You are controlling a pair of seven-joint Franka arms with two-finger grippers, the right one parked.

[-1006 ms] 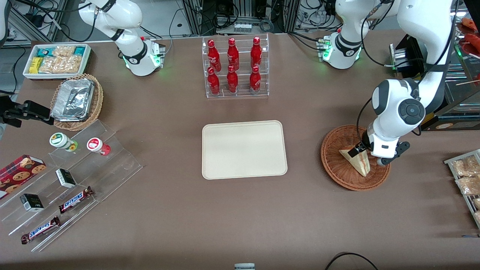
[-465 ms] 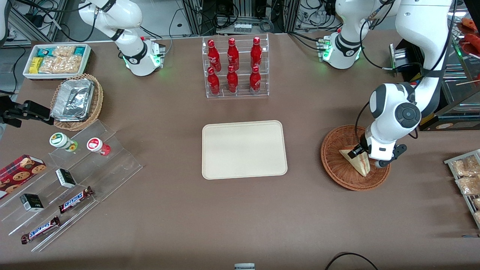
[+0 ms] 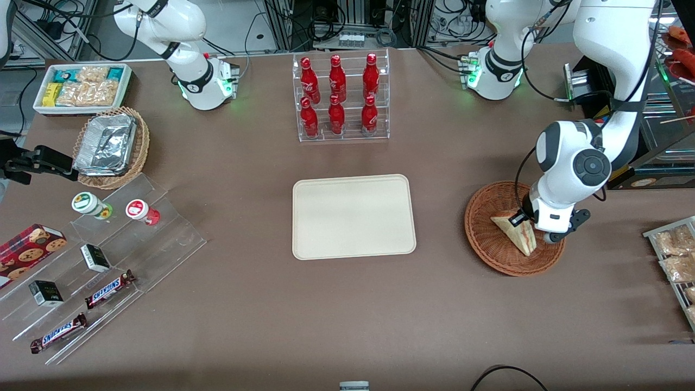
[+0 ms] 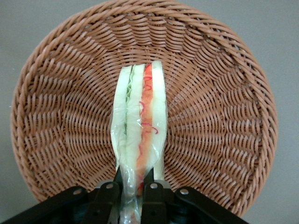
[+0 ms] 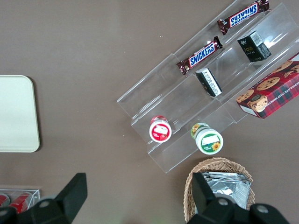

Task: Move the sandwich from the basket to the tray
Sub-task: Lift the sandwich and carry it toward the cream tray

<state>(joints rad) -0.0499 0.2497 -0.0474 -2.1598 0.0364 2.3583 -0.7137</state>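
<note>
The sandwich (image 3: pixel 517 234), a plastic-wrapped white-bread wedge with orange-red and green filling, stands on edge in the reddish-brown wicker basket (image 3: pixel 486 241) toward the working arm's end of the table. My gripper (image 3: pixel 525 224) is down in the basket, shut on the sandwich's wide end. In the left wrist view the black fingers (image 4: pixel 110 193) pinch the sandwich (image 4: pixel 140 121) over the basket's weave (image 4: pixel 210 112). The cream tray (image 3: pixel 353 216) lies flat and bare mid-table, apart from the basket; its edge shows in the right wrist view (image 5: pixel 16 114).
A clear rack of red bottles (image 3: pixel 340 98) stands farther from the front camera than the tray. Toward the parked arm's end are a lighter foil-filled basket (image 3: pixel 111 145), a white snack bin (image 3: pixel 82 87) and an acrylic stand with snacks (image 3: pixel 98 277). Packets (image 3: pixel 676 255) lie at the working arm's table edge.
The gripper and wrist have moved slightly down, with the sandwich held between the fingers. The sandwich stays in the basket.
</note>
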